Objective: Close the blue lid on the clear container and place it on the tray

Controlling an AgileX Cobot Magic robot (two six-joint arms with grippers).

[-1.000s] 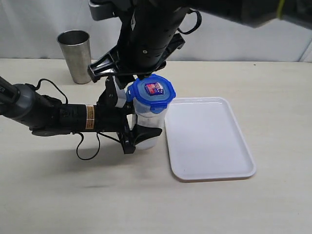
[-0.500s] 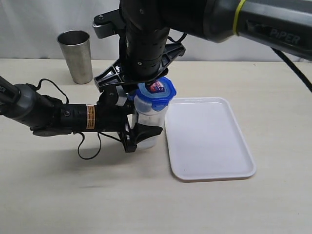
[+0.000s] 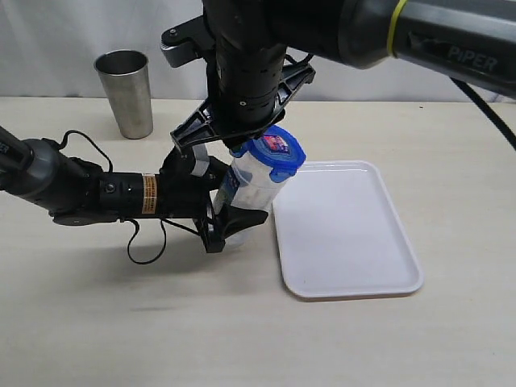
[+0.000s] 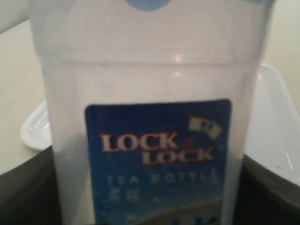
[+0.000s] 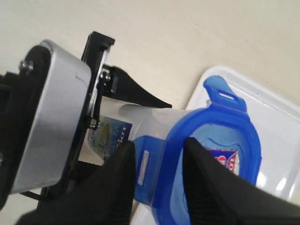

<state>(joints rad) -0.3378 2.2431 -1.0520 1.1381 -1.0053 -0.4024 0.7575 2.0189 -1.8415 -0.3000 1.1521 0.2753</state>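
Left wrist view was filled almost fully by the clear container. It was so close to the lens that we could read its blue label, and a white corner of the tray showed behind it. From the exterior view we saw the left claw low over the desk. Its jaws were closed on the lower part of the container, one black finger in front and one behind. The container was tilted, with its top leaning toward the tray. Its lower end was just beside the tray's left rim, not on the tray. The blue lid sat on its mouth. In the right wrist view the right claw was narrow, with its two fingers pinching the edge of the lid, one at the outer flap and one on the top. Farther back, well apart, a steel cup stood upright.
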